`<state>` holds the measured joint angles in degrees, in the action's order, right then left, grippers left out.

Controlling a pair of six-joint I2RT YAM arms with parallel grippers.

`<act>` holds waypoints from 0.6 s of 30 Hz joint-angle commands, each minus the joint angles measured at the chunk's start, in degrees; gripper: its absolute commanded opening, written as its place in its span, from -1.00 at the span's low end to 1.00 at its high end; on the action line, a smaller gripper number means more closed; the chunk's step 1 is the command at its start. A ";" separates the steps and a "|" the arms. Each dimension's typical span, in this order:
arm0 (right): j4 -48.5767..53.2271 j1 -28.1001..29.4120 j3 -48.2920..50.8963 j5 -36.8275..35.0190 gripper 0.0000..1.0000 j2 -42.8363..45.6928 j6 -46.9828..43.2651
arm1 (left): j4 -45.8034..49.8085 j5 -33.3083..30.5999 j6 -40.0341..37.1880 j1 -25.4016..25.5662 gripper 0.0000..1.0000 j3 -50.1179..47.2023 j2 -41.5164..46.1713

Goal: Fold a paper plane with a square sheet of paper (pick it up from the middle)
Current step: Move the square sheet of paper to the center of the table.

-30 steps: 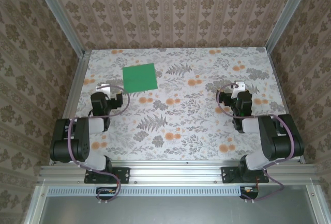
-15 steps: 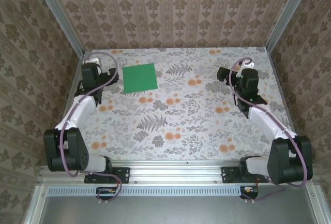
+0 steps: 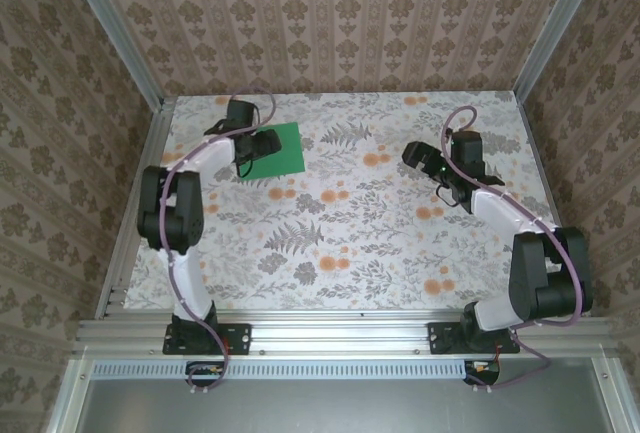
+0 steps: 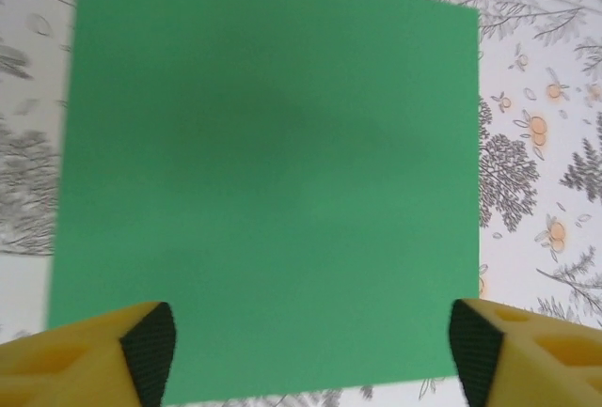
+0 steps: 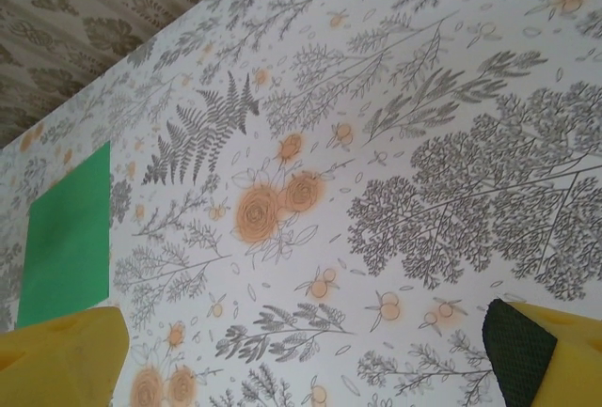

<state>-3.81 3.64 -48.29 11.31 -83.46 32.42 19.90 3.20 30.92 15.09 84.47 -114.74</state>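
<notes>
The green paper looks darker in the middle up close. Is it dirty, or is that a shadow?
Left wrist view: the paper has a soft-edged darker patch, most likely a shadow from the left gripper above it, not dirt. Top view: its uncovered part looks evenly green.

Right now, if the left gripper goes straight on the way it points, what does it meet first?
Probably the square sheet of paper, lying flat on the table: the left gripper points down at it, open fingers framing it. The height above is unclear.

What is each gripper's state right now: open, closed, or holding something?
Left gripper: open, over the square sheet of paper, holding nothing.
Right gripper: open, holding nothing.
</notes>
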 commanded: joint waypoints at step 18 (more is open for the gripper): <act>3.39 3.89 -4.43 2.49 1.00 -3.37 2.91 | 19.64 -3.08 6.98 12.66 0.46 7.63 -11.56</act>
<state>-1.72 7.03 -50.48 12.95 -86.30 33.95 35.22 -3.09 34.37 24.99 96.36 -126.45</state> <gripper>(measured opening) 0.998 0.731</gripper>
